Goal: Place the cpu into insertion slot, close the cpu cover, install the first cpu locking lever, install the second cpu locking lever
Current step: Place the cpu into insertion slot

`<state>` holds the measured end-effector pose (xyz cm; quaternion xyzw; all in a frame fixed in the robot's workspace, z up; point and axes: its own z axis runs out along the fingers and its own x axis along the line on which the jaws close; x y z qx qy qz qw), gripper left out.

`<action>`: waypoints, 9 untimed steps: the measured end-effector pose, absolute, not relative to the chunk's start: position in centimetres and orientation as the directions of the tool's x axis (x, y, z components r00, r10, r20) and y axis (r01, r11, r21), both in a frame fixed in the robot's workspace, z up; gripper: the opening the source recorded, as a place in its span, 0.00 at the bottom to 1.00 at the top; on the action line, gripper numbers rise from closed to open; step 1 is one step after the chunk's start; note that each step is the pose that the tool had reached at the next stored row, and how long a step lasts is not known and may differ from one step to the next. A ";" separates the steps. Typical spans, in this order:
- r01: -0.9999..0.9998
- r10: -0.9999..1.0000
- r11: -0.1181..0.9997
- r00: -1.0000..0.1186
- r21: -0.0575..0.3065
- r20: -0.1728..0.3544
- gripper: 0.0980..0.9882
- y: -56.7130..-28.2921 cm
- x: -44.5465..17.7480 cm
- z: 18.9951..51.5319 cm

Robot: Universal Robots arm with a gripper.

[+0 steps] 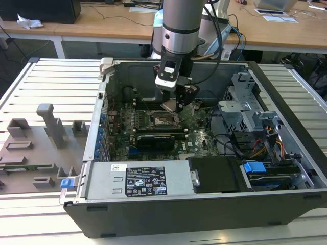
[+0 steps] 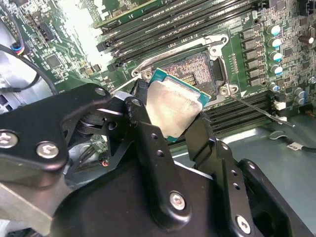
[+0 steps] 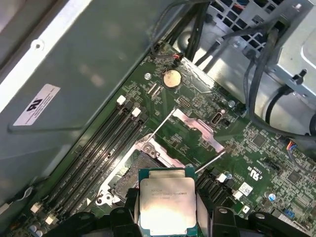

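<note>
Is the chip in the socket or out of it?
Out. The gripper holds the chip between its fingers, and the socket shows its pin field bare.

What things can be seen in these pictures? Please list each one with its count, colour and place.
cpu: one, silver top, green rim, held at the insertion slot, not yet in it.
insertion slot: one, dark pin field, grey border, on the green motherboard.
cpu cover: one, silver-grey, swung open beside the slot.
locking levers: two, thin metal rods, beside the slot.
memory slots: several, black, alongside the slot.
coin battery: one, metallic, on the motherboard.
expansion card: one, black, inside the case.
power supply: one, silver-grey, inside the case.
computer case: one, dark grey, open, on the ribbed table.
gripper: one, black, shut on the cpu.
arm: one, silver-grey, above the case.
</note>
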<state>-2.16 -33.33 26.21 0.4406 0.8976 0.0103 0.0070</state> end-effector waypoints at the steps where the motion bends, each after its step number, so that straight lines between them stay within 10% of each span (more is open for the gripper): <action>1: 0.798 0.798 0.602 -0.602 0.024 -0.004 0.50 -33.3 -2.2 26.2; 9: 0.842 0.842 0.539 -0.539 0.019 -0.011 0.50 -33.3 -2.2 26.2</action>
